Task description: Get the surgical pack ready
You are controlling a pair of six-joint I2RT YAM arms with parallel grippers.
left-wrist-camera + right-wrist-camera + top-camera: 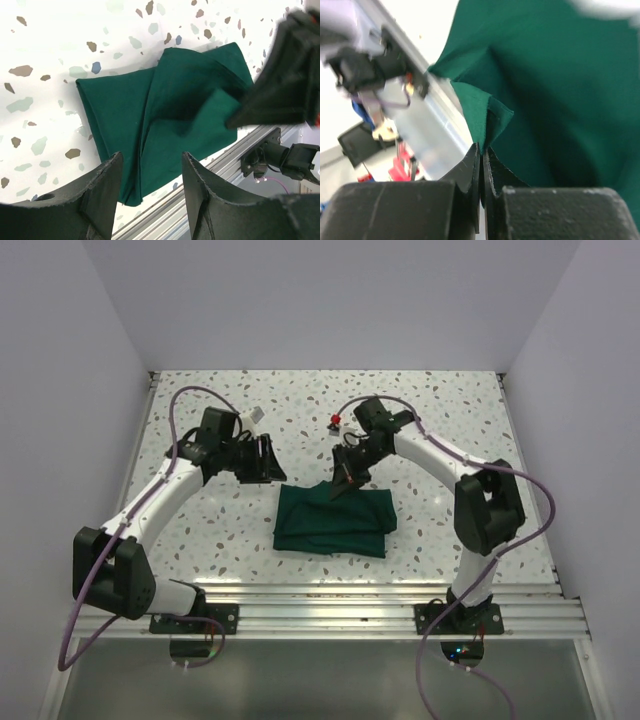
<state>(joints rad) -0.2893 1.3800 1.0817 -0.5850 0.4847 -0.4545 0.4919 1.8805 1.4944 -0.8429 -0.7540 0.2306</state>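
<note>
The surgical pack (335,522) is a dark green cloth folded into a rough rectangle at the middle of the table. My right gripper (345,480) is shut on a corner fold of the cloth at its far edge and holds that corner lifted a little; in the right wrist view the pinched fold (485,120) rises from between the closed fingers (470,167). My left gripper (268,460) is open and empty, just left of and beyond the cloth. In the left wrist view the cloth (165,115) lies ahead of its spread fingers (105,192).
A small red and white part of the wrist camera sits on the right gripper. A white camera mount sits on the left wrist. The aluminium rail (330,605) runs along the near edge. White walls enclose three sides.
</note>
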